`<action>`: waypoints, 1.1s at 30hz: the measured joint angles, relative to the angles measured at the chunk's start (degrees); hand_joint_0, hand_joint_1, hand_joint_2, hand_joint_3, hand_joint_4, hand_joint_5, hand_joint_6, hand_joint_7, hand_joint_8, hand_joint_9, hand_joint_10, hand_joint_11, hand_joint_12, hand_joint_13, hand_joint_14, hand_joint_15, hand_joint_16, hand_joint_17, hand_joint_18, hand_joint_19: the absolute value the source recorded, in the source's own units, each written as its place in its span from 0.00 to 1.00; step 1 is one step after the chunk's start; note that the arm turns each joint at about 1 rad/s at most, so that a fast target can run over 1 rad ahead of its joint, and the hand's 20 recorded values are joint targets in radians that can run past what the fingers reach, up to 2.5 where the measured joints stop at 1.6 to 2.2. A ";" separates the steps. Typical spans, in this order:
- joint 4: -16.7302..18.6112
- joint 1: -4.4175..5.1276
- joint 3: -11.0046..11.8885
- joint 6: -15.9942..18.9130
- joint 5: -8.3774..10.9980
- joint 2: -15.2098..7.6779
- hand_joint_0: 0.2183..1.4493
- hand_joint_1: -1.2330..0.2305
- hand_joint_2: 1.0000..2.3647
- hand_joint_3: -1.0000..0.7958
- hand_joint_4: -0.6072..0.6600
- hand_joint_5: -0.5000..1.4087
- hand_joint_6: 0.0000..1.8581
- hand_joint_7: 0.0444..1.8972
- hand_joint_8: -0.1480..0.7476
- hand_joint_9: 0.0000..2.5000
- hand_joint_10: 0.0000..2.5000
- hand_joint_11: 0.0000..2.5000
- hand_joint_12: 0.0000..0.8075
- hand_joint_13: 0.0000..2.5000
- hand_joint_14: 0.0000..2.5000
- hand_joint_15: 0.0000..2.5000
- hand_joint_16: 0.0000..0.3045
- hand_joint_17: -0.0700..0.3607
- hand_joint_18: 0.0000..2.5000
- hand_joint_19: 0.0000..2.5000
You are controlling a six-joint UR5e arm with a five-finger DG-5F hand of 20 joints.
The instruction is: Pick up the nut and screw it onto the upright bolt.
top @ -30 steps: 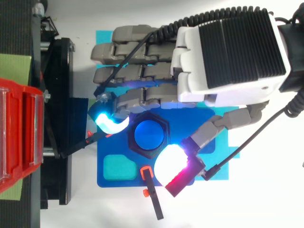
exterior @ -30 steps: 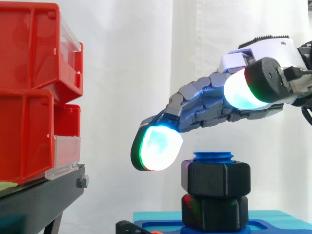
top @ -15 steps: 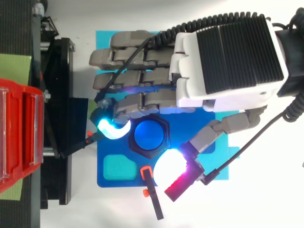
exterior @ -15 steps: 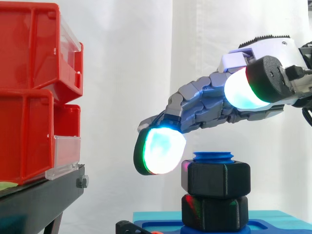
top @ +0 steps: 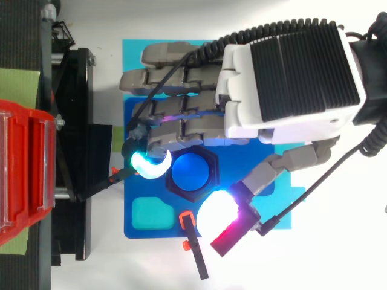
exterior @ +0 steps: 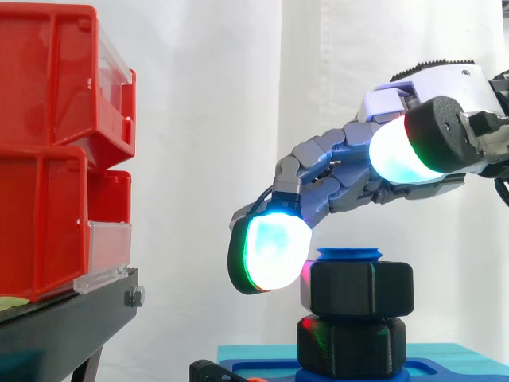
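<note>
Red bins (exterior: 64,143) well left of nut (exterior: 362,288)

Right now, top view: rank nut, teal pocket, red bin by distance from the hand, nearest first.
1. nut, centre, right beside the hand.
2. teal pocket, below-left of the nut.
3. red bin, far left edge.

Stacked red bins (exterior: 48,151) on a black stand (exterior: 64,326), white curtain (exterior: 207,119) behind.
</note>
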 measured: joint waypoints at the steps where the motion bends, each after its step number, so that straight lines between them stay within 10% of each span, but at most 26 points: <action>1: -0.04 -0.08 0.00 0.00 -0.03 -0.01 0.20 0.64 0.00 0.28 0.65 0.23 0.27 0.49 0.44 0.22 0.00 0.00 0.39 0.08 0.00 0.00 0.14 0.38 0.00 0.00; 33: -0.55 -3.05 1.16 -0.52 -1.44 0.03 0.25 0.56 0.00 0.28 0.55 0.30 0.27 0.71 0.46 0.54 0.00 0.00 0.23 0.32 0.00 0.00 0.04 0.22 0.16 0.00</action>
